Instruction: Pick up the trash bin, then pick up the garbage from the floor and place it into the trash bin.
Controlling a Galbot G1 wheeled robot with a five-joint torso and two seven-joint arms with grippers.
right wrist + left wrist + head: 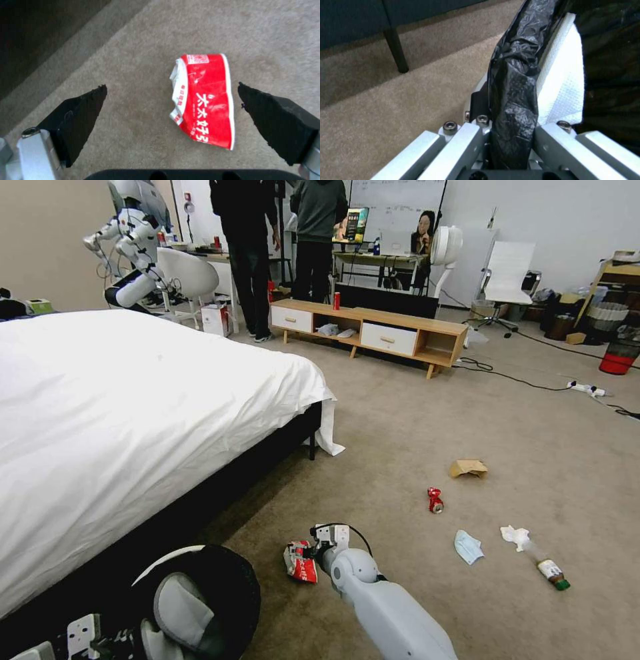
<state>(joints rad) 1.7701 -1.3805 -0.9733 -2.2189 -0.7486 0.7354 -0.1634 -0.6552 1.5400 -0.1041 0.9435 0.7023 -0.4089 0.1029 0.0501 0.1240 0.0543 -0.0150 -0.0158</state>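
A robot stands on a beige carpet (413, 427) beside a bed (133, 400) with a white sheet. Its left gripper (511, 140) is pinched onto the rim of the trash bin (200, 593), a round white bin with a black plastic bag lining it; the bag's edge (516, 82) and a strip of the white wall sit between the two metal fingers. The bin is held low at the robot's left side, next to the bed's dark base.

The right gripper (171, 97) reaches down toward the floor, its two black pads (80, 112) spread wide apart. A crumpled red-and-white wrapper (203, 100) lies flat on the carpet between them, nearer one pad than the other, touching neither.

More litter lies scattered farther to the right: a crushed red can (435, 501), a brown paper bag (468, 468), a blue face mask (468, 547), a white tissue (515, 535) and a small green-capped bottle (551, 572).
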